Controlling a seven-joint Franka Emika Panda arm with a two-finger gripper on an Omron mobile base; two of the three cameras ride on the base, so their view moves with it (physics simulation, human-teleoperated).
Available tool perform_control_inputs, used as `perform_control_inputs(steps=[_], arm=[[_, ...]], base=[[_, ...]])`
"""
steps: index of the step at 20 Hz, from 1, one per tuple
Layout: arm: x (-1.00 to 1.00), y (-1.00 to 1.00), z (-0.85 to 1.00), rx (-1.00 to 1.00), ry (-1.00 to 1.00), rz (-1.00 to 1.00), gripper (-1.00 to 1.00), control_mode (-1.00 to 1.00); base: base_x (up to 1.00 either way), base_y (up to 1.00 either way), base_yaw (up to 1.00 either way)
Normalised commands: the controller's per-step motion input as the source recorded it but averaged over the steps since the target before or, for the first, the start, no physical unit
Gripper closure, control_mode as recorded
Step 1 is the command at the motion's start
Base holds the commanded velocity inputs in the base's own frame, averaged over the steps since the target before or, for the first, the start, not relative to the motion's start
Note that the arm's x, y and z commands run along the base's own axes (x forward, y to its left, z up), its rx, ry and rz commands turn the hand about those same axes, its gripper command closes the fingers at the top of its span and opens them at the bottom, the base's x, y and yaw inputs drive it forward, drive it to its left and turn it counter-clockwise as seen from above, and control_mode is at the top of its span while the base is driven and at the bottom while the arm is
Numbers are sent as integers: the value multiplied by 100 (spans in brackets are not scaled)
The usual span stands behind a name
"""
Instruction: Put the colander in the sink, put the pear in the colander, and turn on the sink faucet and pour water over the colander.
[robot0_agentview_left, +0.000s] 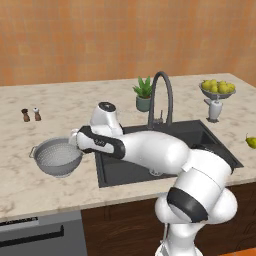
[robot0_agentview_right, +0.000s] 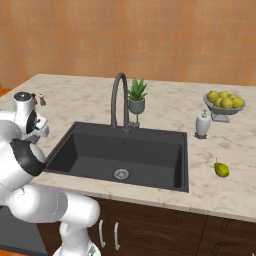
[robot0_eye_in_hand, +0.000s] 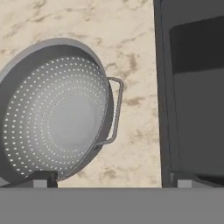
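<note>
The grey pierced colander (robot0_agentview_left: 56, 158) (robot0_eye_in_hand: 57, 118) stands upright on the counter, left of the black sink (robot0_agentview_left: 175, 131) (robot0_agentview_right: 100, 150) (robot0_eye_in_hand: 192, 109). My gripper (robot0_agentview_left: 75, 140) (robot0_eye_in_hand: 113, 179) hovers open just above the colander's sink-side rim. Its loop handle (robot0_eye_in_hand: 114, 109) lies between my two fingertips (robot0_eye_in_hand: 43, 178), which hold nothing. The small yellow-green pear (robot0_agentview_left: 251, 141) (robot0_agentview_right: 221, 170) lies on the counter right of the sink. The dark gooseneck faucet (robot0_agentview_left: 160, 95) (robot0_agentview_right: 119, 97) rises behind the basin, and no water runs from it.
A potted plant (robot0_agentview_left: 144, 94) (robot0_agentview_right: 136, 97) stands beside the faucet. A white dispenser (robot0_agentview_left: 214, 109) (robot0_agentview_right: 202, 124) and a footed bowl of yellow fruit (robot0_agentview_left: 217, 89) (robot0_agentview_right: 223, 102) sit at the back right. Two small shakers (robot0_agentview_left: 31, 114) stand at the back left.
</note>
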Motion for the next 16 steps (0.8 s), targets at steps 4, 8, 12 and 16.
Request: perform_control_inputs(steps=[4, 8, 12, 16], arm=[[0, 32, -26, -10, 15, 0, -100, -100], [2, 36, -28, 0, 10, 0, -100, -100], [28, 38, -28, 0, 1, 0, -100, -100], [42, 33, -37, 0, 1, 0, -100, -100]], base=[[0, 0, 0], [0, 0, 0], [0, 0, 0], [0, 0, 0]])
